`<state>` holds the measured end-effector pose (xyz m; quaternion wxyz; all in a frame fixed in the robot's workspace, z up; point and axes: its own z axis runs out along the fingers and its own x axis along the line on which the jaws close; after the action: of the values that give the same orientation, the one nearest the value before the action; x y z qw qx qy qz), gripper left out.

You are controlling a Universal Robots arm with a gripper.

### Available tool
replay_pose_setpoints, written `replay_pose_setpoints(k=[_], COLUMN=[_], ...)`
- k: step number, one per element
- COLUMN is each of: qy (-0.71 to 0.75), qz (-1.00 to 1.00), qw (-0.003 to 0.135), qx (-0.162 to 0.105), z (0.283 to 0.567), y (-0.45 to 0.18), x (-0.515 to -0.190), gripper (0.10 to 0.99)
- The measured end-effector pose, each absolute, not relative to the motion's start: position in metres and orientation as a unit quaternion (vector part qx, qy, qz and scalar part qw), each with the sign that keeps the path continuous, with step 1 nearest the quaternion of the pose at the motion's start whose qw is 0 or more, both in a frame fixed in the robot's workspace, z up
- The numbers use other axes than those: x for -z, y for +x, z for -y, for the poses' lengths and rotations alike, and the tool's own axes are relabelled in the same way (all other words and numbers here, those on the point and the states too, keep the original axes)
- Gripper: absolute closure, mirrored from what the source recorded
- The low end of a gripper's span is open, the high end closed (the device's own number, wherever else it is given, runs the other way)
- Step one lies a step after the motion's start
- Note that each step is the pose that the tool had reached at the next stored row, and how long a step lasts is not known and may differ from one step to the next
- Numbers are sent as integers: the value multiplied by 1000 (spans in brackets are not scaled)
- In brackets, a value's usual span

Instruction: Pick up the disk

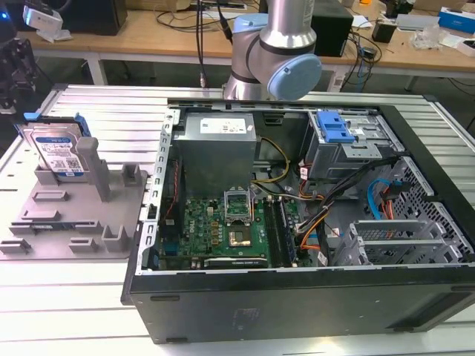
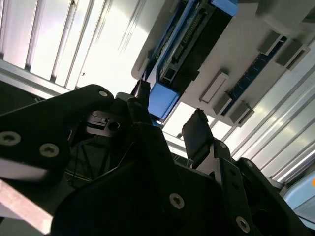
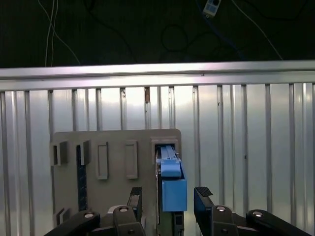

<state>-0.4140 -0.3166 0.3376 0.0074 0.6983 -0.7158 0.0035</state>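
So the disk (image 1: pixel 56 152) stands on edge in a slot of the grey fixture (image 1: pixel 74 219), over at the exterior view's left, label side facing the camera. The blue frame (image 1: pixel 33 116) pokes out at its top corner. The fixture lies flat on the slatted metal table (image 1: pixel 89 104), right next to the open PC case (image 1: pixel 297 297) that takes up the middle and right of the frame. Inside the case you can see the motherboard (image 1: pixel 223 230) low in the middle and a blue drive-bay bracket (image 1: pixel 338 126) toward the upper right. The arm (image 1: pixel 274 52) comes in at the top centre, behind the case.

In the first wrist view the gripper (image 3: pixel 170 194) is spread wide, and its two black fingers (image 3: pixel 204 196) sit either side of the disk (image 3: pixel 172 189), which shows edge-on here. There's a visible gap on both sides, so nothing's pinched. The grey fixture (image 3: pixel 113 147) and table slats (image 3: pixel 246 147) lie beyond.

The second wrist view has the same deal: the gripper (image 2: pixel 170 110) is apart and its fingertips (image 2: pixel 197 129) are near the blue end of the disk (image 2: pixel 162 101), with no contact that I can make out.
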Motion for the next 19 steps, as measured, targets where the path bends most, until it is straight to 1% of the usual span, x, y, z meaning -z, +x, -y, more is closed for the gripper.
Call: replay_pose_setpoints(k=[19], qy=[703], qz=[711], qw=[9], qx=[-4], z=[316], y=[-412], x=[-317], gripper=[545])
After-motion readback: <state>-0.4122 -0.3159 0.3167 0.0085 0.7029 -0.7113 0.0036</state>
